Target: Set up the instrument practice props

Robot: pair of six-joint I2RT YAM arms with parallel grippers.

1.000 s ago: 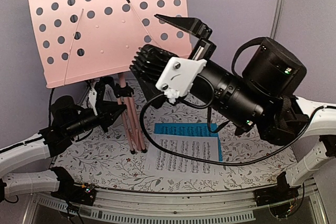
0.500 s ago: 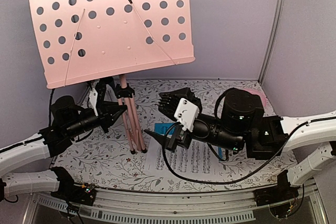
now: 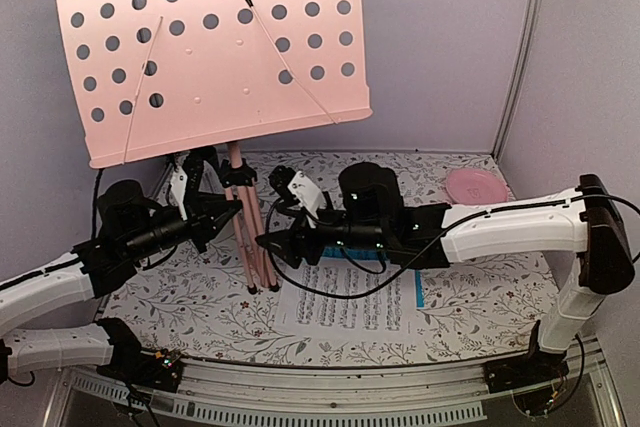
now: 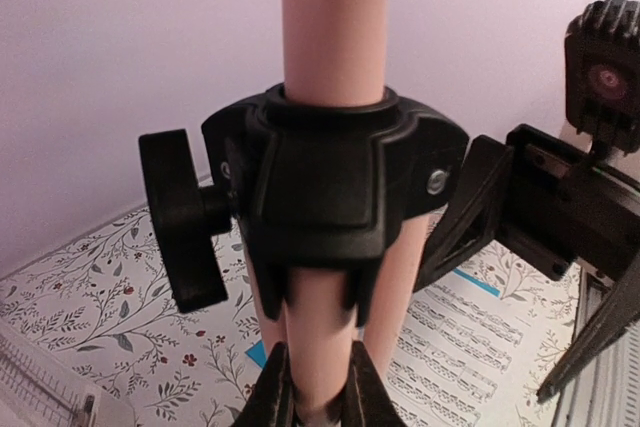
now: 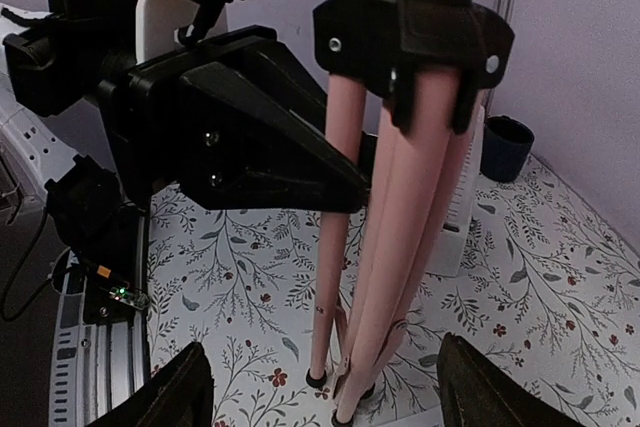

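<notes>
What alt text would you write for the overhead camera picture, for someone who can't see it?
A tall pink music stand with a hole-dotted desk stands at the left, its legs gripped by the left end effector. The right end effector, open, reaches toward the legs over a white sheet of music on a flowered table.

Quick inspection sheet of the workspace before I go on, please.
Surface: floral mat, lying flat.
Job's things: music stand upright, legs close together; white sheet lying over blue sheet; white block behind the legs, maybe the metronome.
Clutter: pink plate; dark blue cup.
Grippers: left gripper shut on the stand's legs; right gripper open, facing them.
Cables: black cable looping over the white sheet.
Surroundings: lavender walls.
</notes>
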